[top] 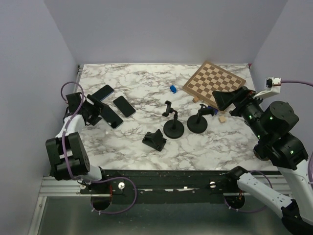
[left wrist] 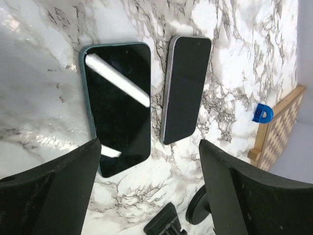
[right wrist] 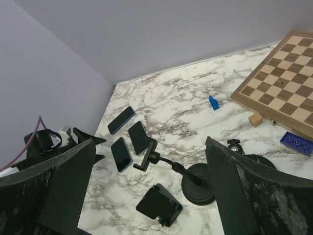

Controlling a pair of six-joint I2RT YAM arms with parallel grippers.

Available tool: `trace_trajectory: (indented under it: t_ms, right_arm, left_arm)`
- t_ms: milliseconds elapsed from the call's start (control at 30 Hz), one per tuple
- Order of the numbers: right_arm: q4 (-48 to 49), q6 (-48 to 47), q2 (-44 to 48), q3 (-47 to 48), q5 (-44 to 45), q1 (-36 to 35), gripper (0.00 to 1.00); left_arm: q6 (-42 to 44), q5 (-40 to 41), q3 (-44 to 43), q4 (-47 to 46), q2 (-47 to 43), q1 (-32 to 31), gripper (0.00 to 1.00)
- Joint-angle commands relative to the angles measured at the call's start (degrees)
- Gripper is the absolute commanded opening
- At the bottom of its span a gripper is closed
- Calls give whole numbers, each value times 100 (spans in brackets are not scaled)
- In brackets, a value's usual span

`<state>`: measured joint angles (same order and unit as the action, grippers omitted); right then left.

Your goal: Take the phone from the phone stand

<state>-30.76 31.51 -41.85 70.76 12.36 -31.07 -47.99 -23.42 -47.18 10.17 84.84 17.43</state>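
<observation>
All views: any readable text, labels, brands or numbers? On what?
No legible text in any view.
Marks on the blue tag under the chessboard edge: too blurred to read.
Screens of the teal-edged phone and grey phone: dark, no brand showing.

Table (top: 146,83) white marble, veined grey and brown; walls (top: 166,29) flat pale lavender; cable (top: 298,82) at the right edge purple. Chessboard (top: 214,81) at upper right checked light tan against dark brown, with a small blue piece (top: 173,89) to its left and a blue block (right wrist: 296,143) by its lower edge in the right wrist view. Phone stands (top: 173,128) mid-frame matte black; in the left wrist view both screens are glossy black, the left phone (left wrist: 120,105) rimmed teal, the right phone (left wrist: 186,88) edged silver.
</observation>
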Motion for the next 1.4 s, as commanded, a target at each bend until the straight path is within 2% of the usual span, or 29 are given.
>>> trace_trajectory:
  t_ms: [0, 133, 200, 267, 400, 567, 667, 767, 867, 967, 1100, 1233, 1367]
  right_arm:
    - [17, 135, -93, -1, -204, -22, 100]
    - [-142, 163, -255, 5, -176, -22, 100]
    - [-295, 148, -365, 29, -87, -17, 100]
    - [-491, 165, -481, 80, 72, -17, 100]
    - [-791, 263, -710, 122, 271, -22, 100]
    - [-958, 385, -976, 111, 600, -18, 100]
    - [-1283, 625, -1194, 230, 1431, -18, 100]
    - [-1913, 1259, -1510, 463, 2752, -21, 100]
    - [-2209, 1564, -1798, 602, 3635, -21, 100]
    - [-2370, 1773, -2181, 679, 4366, 43, 100]
    - [-2218, 1696, -2581, 677, 4432, 594, 100]
    - [-1752, 1360, -2626, 328, 3519, 1888, 100]
    - [-2204, 1736, -2662, 223, 3783, 2523, 100]
  left_arm:
    - [300, 1170, -62, 636, -941, -88, 89]
    - [499, 1583, -60, 670, -1662, -276, 88]
    - [762, 1552, -104, 446, -1960, -618, 87]
    - [1034, 1604, -255, 289, -2235, -1266, 87]
    - [1419, 1484, -1068, 92, -2424, -2485, 86]
    - [2015, 844, -2382, -29, -2153, -3307, 86]
    - [2616, 739, -2532, -95, -2163, -3704, 85]
    - [3030, 845, -2032, -367, -2440, -3965, 85]
    - [3158, 890, -1663, -416, -2782, -4046, 85]
    - [3515, 1280, -1514, -438, -3173, -4340, 85]
    - [3878, 1793, -1228, -612, -3502, -4782, 86]
    - [4145, 2124, -1211, -571, -3603, -5118, 86]
    - [4306, 2297, -1154, -594, -3659, -5393, 87]
